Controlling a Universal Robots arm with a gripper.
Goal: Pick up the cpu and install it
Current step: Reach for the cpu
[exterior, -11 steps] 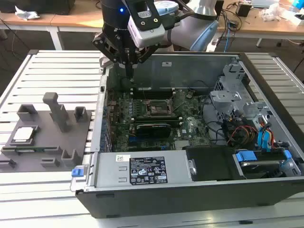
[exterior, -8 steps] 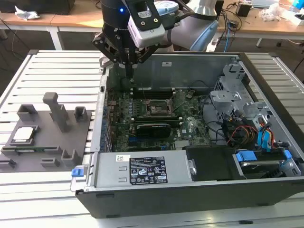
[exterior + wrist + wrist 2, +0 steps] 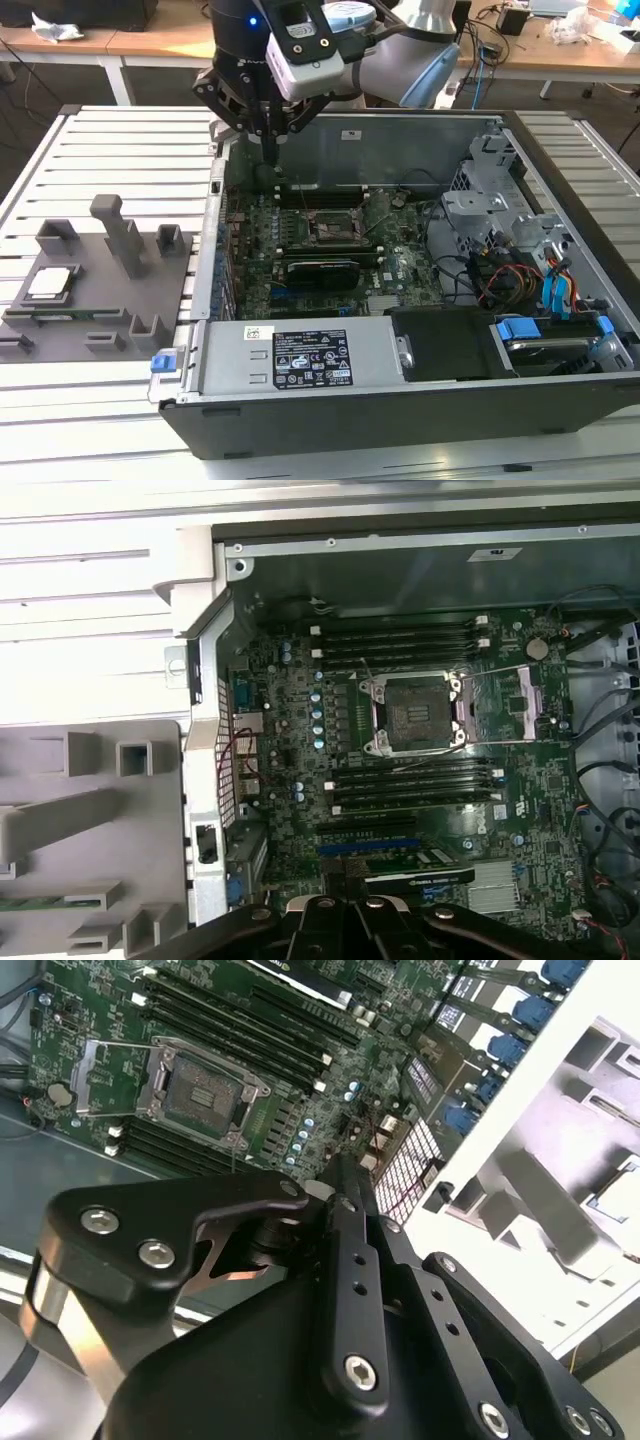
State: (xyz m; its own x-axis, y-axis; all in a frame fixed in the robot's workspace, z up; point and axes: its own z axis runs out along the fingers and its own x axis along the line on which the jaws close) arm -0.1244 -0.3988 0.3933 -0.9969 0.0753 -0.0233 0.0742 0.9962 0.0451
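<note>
The end effector [image 3: 271, 152] hangs over the rear corner of the open computer case [image 3: 450, 412]. In the second wrist view its fingers [image 3: 340, 1185] are drawn together, and nothing is seen between them. The cpu [image 3: 51, 283] lies flat on a gray fixture [image 3: 112, 300] on the slatted worktop [image 3: 100, 140] outside the case, beside its wall and well apart from the end effector. Inside the case, the socket [image 3: 412, 715] sits with its frame swung open.
</note>
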